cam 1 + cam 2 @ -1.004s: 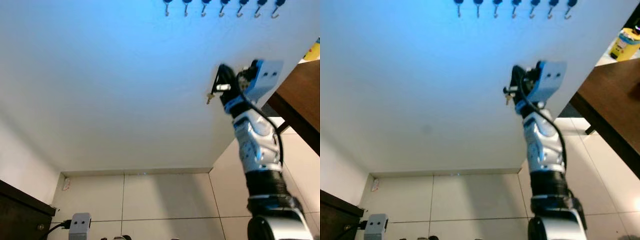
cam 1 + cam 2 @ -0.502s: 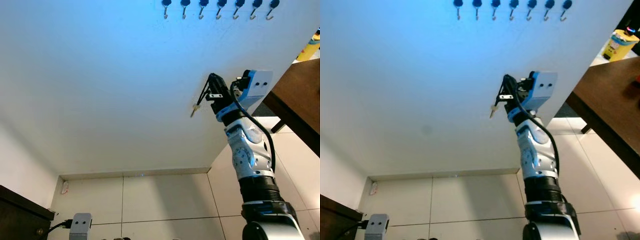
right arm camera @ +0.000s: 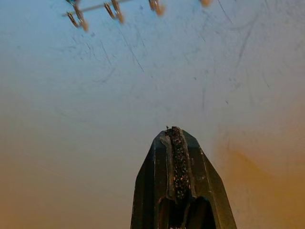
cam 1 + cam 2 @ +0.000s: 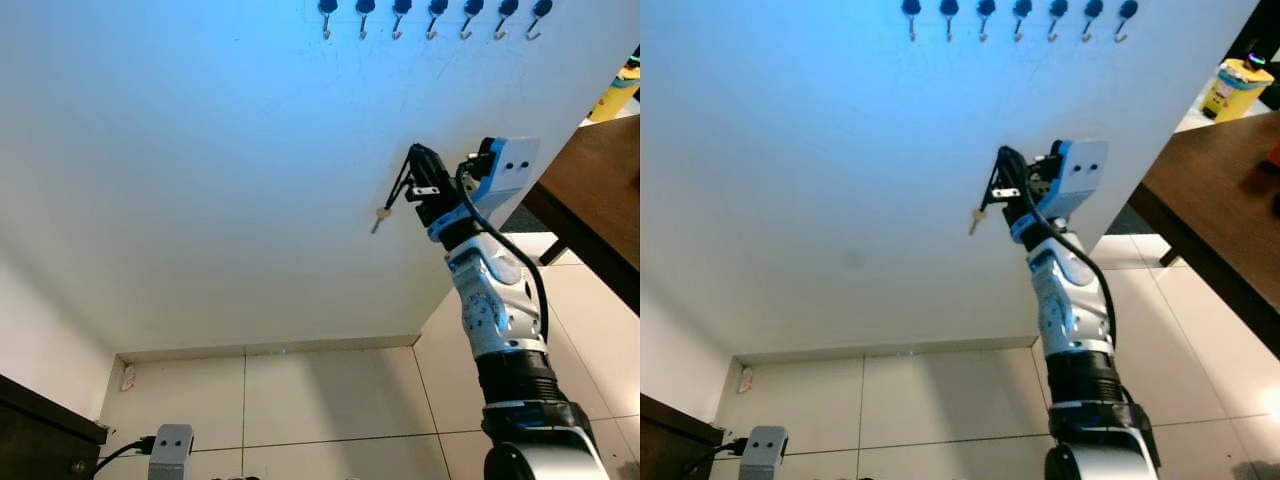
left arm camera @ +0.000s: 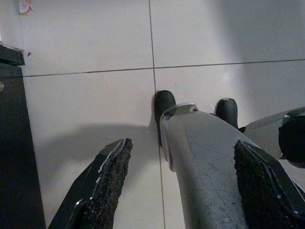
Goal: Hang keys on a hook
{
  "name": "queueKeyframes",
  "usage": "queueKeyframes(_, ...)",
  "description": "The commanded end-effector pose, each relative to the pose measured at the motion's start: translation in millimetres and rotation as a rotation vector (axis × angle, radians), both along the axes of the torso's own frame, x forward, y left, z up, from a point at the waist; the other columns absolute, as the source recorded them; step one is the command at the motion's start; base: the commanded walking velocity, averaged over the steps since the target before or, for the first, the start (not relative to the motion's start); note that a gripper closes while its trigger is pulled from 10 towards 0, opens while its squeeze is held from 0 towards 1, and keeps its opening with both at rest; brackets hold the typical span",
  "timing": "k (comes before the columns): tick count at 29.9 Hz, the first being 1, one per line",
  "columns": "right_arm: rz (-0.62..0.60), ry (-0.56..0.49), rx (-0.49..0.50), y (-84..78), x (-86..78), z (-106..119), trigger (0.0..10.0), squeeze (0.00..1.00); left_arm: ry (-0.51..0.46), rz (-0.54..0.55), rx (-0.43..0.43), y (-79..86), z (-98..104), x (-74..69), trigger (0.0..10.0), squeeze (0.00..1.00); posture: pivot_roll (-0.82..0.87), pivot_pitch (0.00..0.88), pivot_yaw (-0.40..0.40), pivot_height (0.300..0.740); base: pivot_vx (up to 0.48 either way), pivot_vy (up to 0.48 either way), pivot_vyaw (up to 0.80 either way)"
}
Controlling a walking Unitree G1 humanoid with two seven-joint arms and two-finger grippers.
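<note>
Left eye view — our right gripper (image 4: pixel 415 160) pinched together on the keys (image 4: pixel 380 213), well below the hooks (image 4: pixel 431 14) — left gripper (image 5: pixel 183 191) apart

Silver segmented right arm (image 4: pixel 497 305), black elbow collar, black cable looping alongside, white wrist box (two dark dots), black fingers (image 4: pixel 418 165)

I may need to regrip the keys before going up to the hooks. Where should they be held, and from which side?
Hold the top loop, as the right gripper does now: the key dangles free below the shut fingertips. Come from the room side, fingers toward the wall, leaving the loop clear for a hook.
</note>
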State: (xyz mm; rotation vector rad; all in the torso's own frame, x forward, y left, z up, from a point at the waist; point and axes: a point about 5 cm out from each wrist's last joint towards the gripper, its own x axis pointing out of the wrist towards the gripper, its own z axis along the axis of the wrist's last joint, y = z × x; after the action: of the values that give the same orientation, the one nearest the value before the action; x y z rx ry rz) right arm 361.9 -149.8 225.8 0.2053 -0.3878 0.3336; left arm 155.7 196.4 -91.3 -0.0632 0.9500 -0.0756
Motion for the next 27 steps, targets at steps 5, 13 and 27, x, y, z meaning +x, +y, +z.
queueKeyframes(5, 0.003, -0.010, 0.010, 0.0, -0.7, 2, 10.0, 0.00, 0.064, -0.015, -0.003, -1.2, -7, -17.1, 10.0, 0.00, -0.04, 0.019, 0.020, 0.740, 0.000, 0.000, 0.00)
queueKeyframes(13, 0.004, -0.014, 0.003, -0.8, -0.3, 5, 10.0, 0.00, 0.071, -0.017, -0.006, -0.6, -8, -20.7, 10.0, 0.00, -0.04, 0.042, 0.025, 0.740, 0.000, 0.000, 0.00)
queueKeyframes(27, 0.007, -0.018, 0.002, 1.1, 0.0, 6, 10.0, 0.00, 0.091, -0.007, -0.004, 2.2, -10, -28.2, 10.0, 0.00, -0.03, 0.046, 0.022, 0.740, 0.000, 0.000, 0.00)
